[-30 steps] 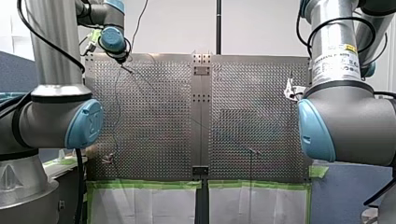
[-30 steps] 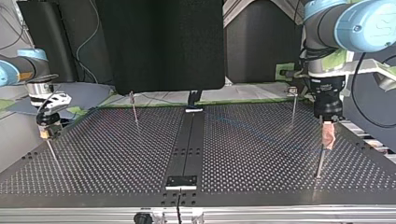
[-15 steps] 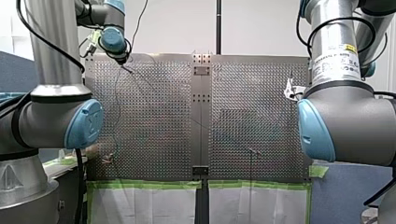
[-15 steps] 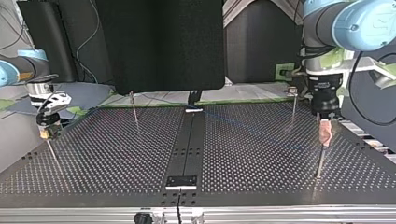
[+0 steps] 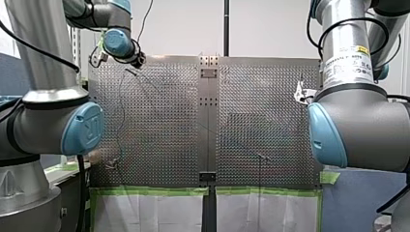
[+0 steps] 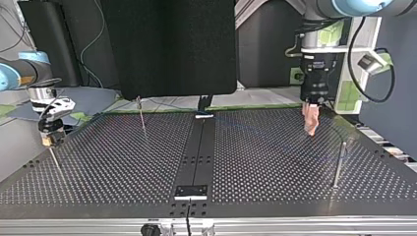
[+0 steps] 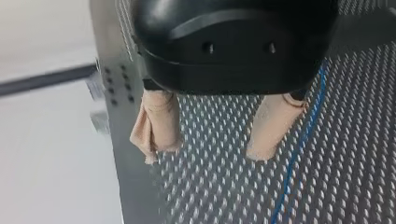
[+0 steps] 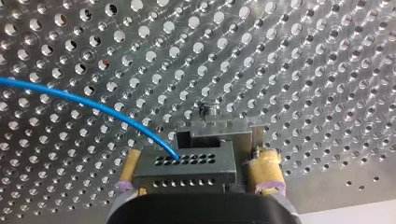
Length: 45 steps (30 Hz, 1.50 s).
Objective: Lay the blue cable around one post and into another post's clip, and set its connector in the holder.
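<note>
My right pincer (image 8: 196, 158) grasping the connector (image 8: 184, 169) just by the holder (image 8: 215, 126).
Its yellow pads clasp the black connector's sides, close to the worktop (image 8: 303, 56) edge at the top view's left; the blue cable (image 8: 84, 100) curves away from it across the perforations. My left pincer (image 7: 203, 156) hangs released above the worktop near an edge, the cable lying just beside one beige finger.

The cable (image 8: 70, 96), thin and blue, arcs into the connector (image 8: 187, 170) (a dark, holed block) clamped in my right gripper (image 8: 197, 162), the holder (image 8: 215, 125) just ahead.
</note>
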Tool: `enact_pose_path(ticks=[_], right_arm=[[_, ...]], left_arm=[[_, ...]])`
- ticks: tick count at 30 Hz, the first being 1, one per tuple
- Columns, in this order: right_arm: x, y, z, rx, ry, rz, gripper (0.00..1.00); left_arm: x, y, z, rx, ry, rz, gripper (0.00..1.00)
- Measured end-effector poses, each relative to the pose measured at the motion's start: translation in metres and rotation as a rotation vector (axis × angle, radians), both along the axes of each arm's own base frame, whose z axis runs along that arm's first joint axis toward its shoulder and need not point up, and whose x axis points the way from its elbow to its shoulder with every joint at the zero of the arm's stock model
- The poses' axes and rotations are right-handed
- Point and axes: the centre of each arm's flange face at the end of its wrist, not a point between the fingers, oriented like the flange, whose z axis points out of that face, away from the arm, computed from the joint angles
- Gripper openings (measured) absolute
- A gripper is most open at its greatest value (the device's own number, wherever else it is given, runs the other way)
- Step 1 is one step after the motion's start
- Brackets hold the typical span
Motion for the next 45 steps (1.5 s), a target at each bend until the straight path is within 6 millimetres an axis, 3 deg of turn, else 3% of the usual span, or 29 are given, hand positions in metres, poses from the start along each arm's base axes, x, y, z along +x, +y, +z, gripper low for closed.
enact_pose_path(ticks=[9,18,34,45], right_arm=[[0.0,0.0,0.0,0.0,0.0,0.0,1.0],[0.0,0.0,0.0,0.0,0.0,0.0,1.0],[0.0,0.0,0.0,0.0,0.0,0.0,1.0],[0.0,0.0,0.0,0.0,0.0,0.0,1.0]], left_arm=[[-0.002,-0.021,-0.048,-0.064,0.056,-0.018,1.0],[-0.011,-0.043,-0.111,-0.127,0.137,-0.012,1.0],[-0.051,-0.071,-0.21,-0.202,0.262,0.012,1.0],[-0.067,-0.102,-0.247,-0.266,0.297,-0.076,1.0]])
